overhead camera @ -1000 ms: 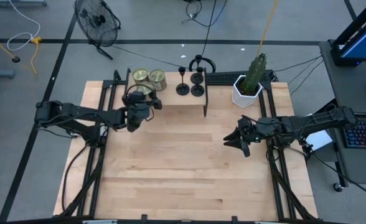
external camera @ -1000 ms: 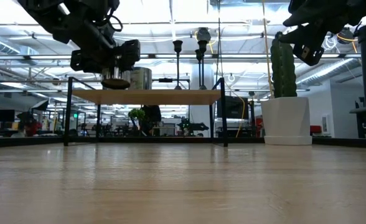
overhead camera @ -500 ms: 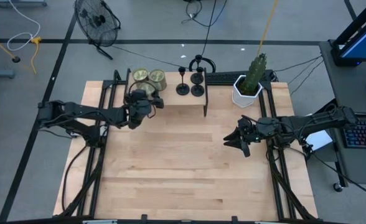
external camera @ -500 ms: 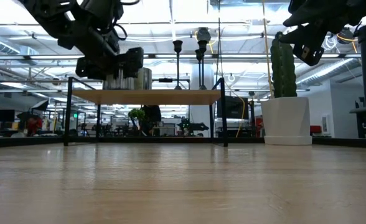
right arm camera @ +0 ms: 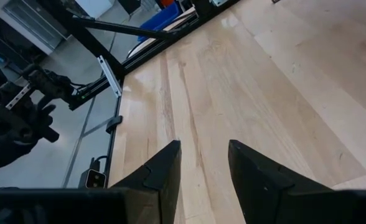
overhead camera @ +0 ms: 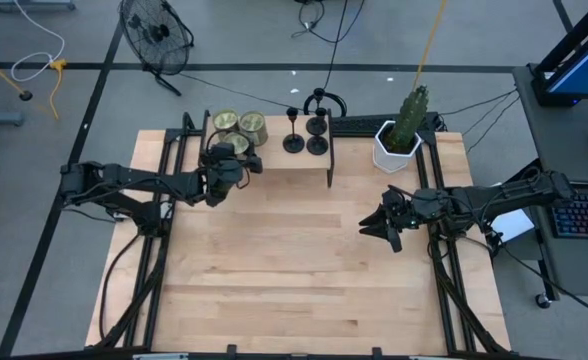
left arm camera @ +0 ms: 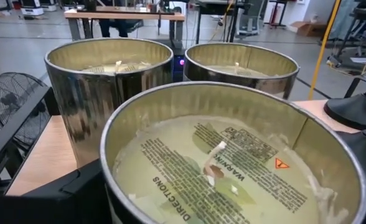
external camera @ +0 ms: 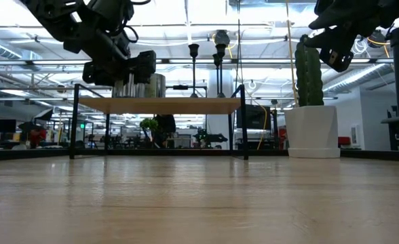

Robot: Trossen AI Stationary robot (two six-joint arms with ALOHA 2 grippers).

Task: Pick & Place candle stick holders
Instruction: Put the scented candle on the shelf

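Three black candle stick holders point(overhead camera: 309, 138) stand on their round bases at the right end of a small raised wooden shelf point(overhead camera: 274, 165). Their stems show in the low view point(external camera: 193, 68). Three open candle tins stand at the shelf's left end. My left gripper point(overhead camera: 230, 155) is open around the nearest tin point(left arm camera: 233, 162), beside the two others point(overhead camera: 239, 123). My right gripper point(overhead camera: 374, 226) hangs open and empty above the table's right side point(right arm camera: 201, 165). My left gripper stands open around the nearest tin at its round side wall, just under the rim point(left arm camera: 108, 134), one finger point(left arm camera: 71, 193) on each side. It comes from the table's left, slanting down. The tin is upright, its bottom level with the shelf top point(external camera: 128, 91).
A white pot with a cactus point(overhead camera: 402, 135) stands at the table's far right corner. The shelf has thin black legs point(external camera: 243, 122). Bare wood lies in the middle and near part of the table point(overhead camera: 294, 270). A fan point(overhead camera: 154, 35) stands on the floor beyond.
My left gripper has carried the tin a little toward the table's far edge, in beside the two other tins on the shelf, then stayed still. The tin has kept upright.
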